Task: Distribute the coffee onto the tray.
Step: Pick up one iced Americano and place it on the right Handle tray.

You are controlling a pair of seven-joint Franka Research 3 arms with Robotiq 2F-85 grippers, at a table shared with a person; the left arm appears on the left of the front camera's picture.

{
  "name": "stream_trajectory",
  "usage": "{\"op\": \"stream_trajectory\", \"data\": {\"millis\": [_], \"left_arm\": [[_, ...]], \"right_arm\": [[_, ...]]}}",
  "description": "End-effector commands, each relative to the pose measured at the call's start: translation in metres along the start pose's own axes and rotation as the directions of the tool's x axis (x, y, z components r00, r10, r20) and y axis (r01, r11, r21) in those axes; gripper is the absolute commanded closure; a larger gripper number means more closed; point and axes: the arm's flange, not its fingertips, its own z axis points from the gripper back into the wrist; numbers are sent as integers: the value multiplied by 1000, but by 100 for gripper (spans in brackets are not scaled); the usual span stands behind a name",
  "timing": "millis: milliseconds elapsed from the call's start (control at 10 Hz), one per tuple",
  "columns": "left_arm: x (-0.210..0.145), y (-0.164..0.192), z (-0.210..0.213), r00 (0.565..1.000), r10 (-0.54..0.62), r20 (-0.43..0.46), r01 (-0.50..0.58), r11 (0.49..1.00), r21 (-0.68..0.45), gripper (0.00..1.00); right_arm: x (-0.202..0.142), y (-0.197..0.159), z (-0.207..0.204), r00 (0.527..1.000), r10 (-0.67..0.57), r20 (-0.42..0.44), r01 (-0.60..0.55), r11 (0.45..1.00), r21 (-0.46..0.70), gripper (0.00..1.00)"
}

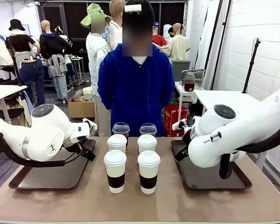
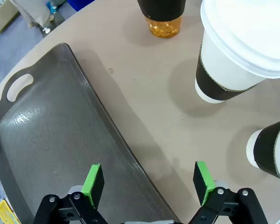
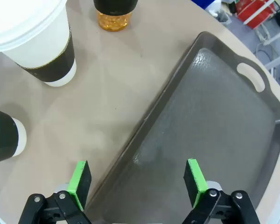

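Four white paper cups, lidded with brown sleeves, and two clear cups stand upright on the counter, between two dark trays.

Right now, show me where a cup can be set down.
Left tray and right tray, flanking the paper cups, are bare. So is the table strip nearest the robot. The middle is crowded: four paper cups, two clear cups behind.

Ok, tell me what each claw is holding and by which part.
Nothing. The left claw and the right claw both stand open and empty.
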Motion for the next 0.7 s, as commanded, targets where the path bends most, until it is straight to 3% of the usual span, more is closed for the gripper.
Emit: {"op": "stream_trajectory", "data": {"millis": [0, 600], "left_arm": [[0, 0, 0, 1000, 0, 0, 0, 1000, 0, 0], [0, 0, 0, 1000, 0, 0, 0, 1000, 0, 0]], "right_arm": [[0, 0, 0, 1000, 0, 0, 0, 1000, 0, 0], [0, 0, 0, 1000, 0, 0, 0, 1000, 0, 0]]}}
